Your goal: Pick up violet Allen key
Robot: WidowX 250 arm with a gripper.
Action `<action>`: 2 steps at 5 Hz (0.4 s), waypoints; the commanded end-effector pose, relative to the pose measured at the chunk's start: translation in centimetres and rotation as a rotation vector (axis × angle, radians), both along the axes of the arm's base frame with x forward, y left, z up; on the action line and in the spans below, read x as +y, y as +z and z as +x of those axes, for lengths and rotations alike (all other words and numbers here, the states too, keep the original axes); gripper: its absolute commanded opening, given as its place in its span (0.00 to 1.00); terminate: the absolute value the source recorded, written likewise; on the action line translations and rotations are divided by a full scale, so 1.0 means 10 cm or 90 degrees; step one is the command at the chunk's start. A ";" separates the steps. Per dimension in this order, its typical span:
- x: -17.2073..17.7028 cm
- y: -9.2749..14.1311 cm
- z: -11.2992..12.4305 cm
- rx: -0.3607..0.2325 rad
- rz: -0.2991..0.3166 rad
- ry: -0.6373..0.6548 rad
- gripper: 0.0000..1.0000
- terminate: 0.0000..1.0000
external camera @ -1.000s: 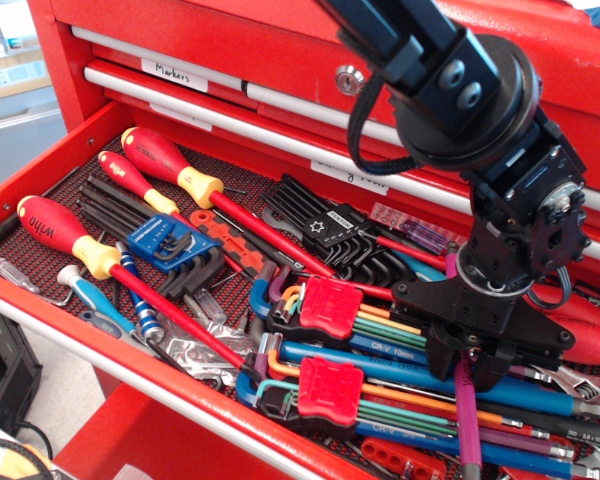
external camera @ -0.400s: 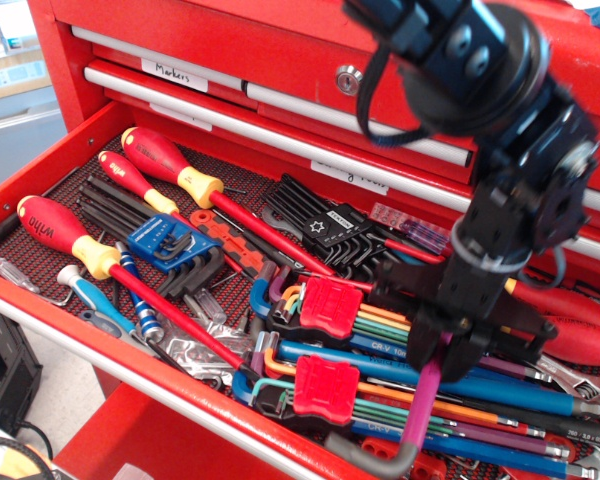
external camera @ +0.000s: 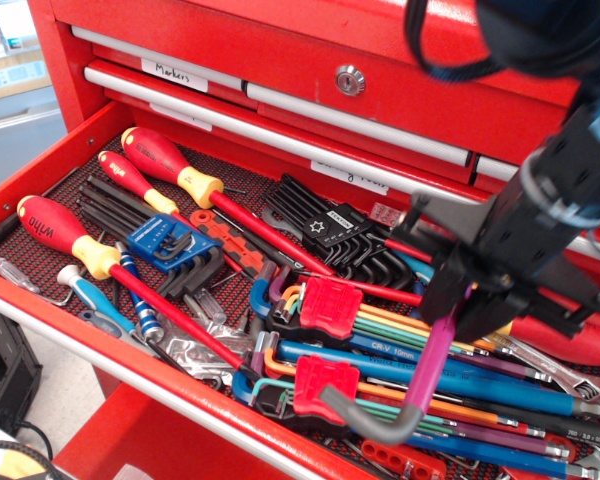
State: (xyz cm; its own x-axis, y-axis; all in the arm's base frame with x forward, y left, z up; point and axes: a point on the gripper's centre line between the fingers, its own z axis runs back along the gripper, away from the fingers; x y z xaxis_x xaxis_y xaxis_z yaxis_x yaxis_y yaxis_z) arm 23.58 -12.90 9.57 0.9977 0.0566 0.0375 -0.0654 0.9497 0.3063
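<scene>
Violet Allen key (external camera: 435, 362) hangs clamped between the black fingers (external camera: 450, 300) of the gripper (external camera: 468, 305), raised off the drawer (external camera: 40, 180). Its grey bend points down and left below the fingers, over the red key holders (external camera: 325, 385) and the thick blue key (external camera: 460, 380).

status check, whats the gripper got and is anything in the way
Gripper shut on violet Allen key. Key hanging above the drawer tools, grey bend lowest. Red key holder close beside the bend.
</scene>
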 end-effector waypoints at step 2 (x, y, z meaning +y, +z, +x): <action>-0.07 0.78 -0.05 -0.011 0.087 -0.018 0.00 1.00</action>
